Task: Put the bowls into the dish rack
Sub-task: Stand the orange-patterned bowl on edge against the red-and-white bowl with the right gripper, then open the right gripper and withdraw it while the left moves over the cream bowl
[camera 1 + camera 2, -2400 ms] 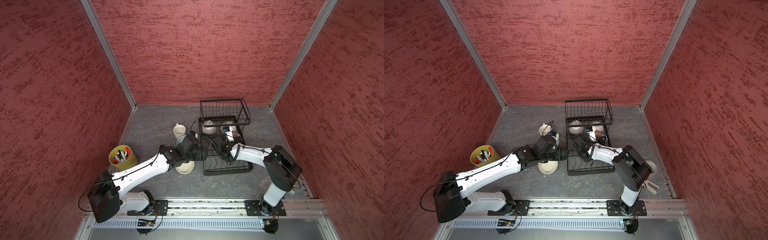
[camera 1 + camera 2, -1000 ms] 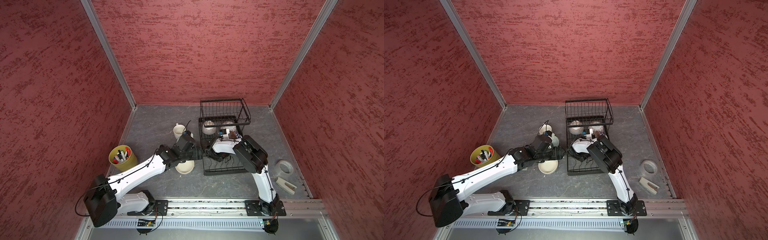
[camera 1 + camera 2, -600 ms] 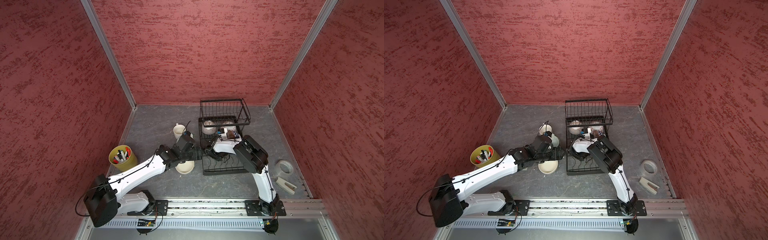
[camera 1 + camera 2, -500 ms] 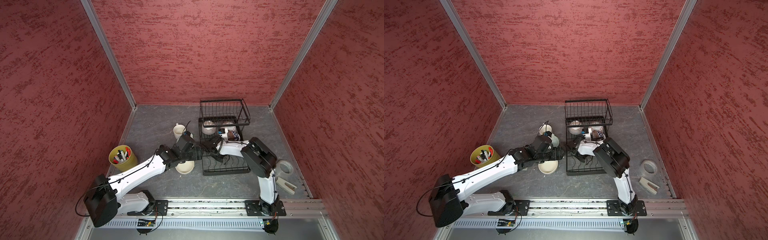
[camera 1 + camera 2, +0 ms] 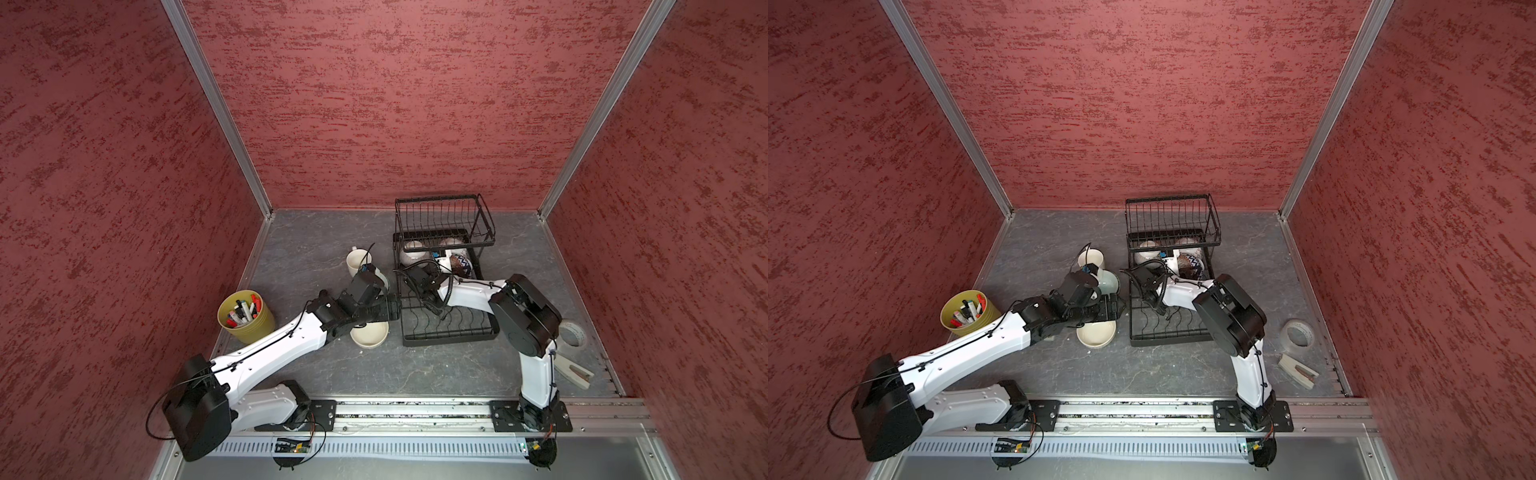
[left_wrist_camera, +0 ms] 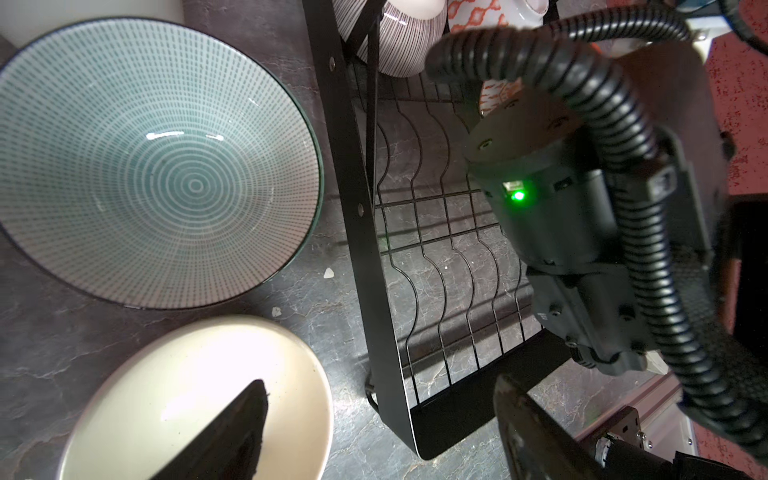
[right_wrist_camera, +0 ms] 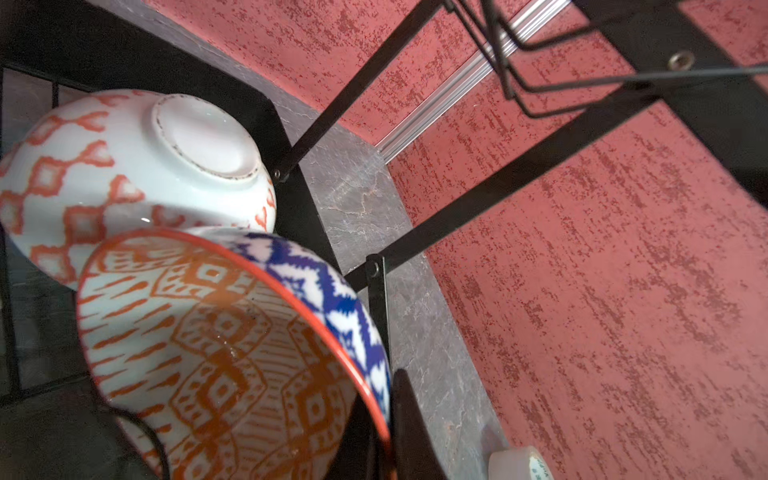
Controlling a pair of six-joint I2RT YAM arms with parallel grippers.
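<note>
Inside the dish rack (image 5: pixel 451 338), at its far end, the navy-zigzag bowl (image 7: pixel 249 353) is held by the right gripper (image 7: pixel 380 415). In the right wrist view the jaws are closed tight on the rim, with one finger seen inside the orange-painted hollow and one outside. The bowl is tilted on its side. Deeper in the rack, an orange-patterned bowl (image 7: pixel 104 166) is leaned with its foot turned outward, and the two appear to touch. A striped bowl (image 6: pixel 399 37) is also lodged at the rack's far end, on its left side.

Just outside the rack's left side, two bowls are set upright on the table (image 5: pixel 415 374). The pale green bowl (image 6: pixel 158 166) is found near the rack's middle and the cream bowl (image 5: pixel 370 334) toward its near end, close together but apart. The left gripper (image 5: pixel 384 309) is hung over the cream bowl's far rim, hard by the rack's left side. Its jaws are spread wide and nothing is held between them. Whether a finger touches the bowl cannot be told.

Left of the rack's far end a cream mug (image 5: pixel 357 262) is set. A pot of markers (image 5: pixel 245 316) is placed well to the rack's left, and a tape roll (image 5: pixel 571 334) is laid to its right.
</note>
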